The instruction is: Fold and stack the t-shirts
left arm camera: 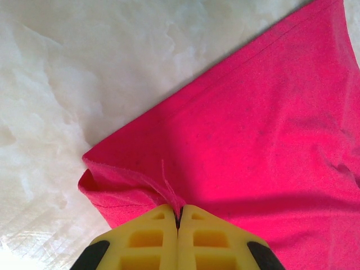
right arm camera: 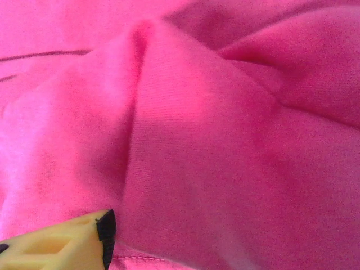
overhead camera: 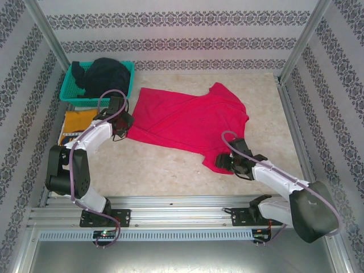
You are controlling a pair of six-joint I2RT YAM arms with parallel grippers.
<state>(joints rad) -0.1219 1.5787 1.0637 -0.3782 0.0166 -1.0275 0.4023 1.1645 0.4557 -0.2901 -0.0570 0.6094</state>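
Note:
A bright red t-shirt lies spread across the middle of the table, wrinkled and set at a slant. My left gripper is shut on its hem at the near left corner, a thin pinch of red cloth caught between the yellow fingers. My right gripper sits low on the shirt's near right part. In the right wrist view one yellow finger stands far left and a bulge of red cloth fills the gap, covering the other finger. A mustard-yellow shirt lies folded at the left edge. A dark shirt is heaped in the basket.
The teal mesh basket stands at the back left corner, just behind my left arm. Patterned walls and metal posts close in the table on three sides. Bare pale tabletop lies between the shirt and the arm bases.

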